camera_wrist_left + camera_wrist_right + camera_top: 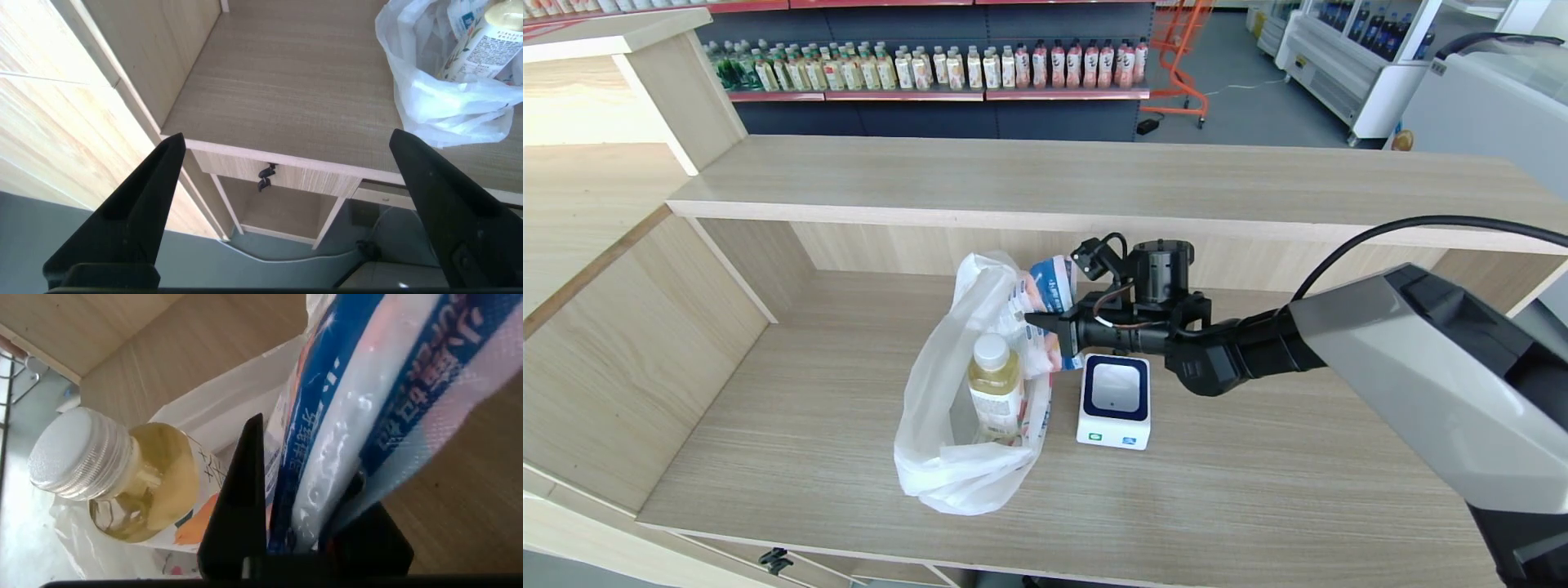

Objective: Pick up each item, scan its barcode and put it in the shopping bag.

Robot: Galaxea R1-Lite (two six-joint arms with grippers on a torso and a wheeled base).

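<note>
I look over a pale wood-grain surface (1258, 506) with a raised ledge (1094, 180) behind it. Beyond, a store shelf (931, 96) holds rows of bottled drinks. An orange metal rack (1180, 57) stands on the grey floor (1241, 106), with white chiller cabinets (1347, 65) to the right.

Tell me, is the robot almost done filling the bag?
Almost. The bottle already stands in the shopping bag. The right gripper holds a blue-and-white packet at the bag's mouth, not yet let go. Left: dropping it in.
</note>
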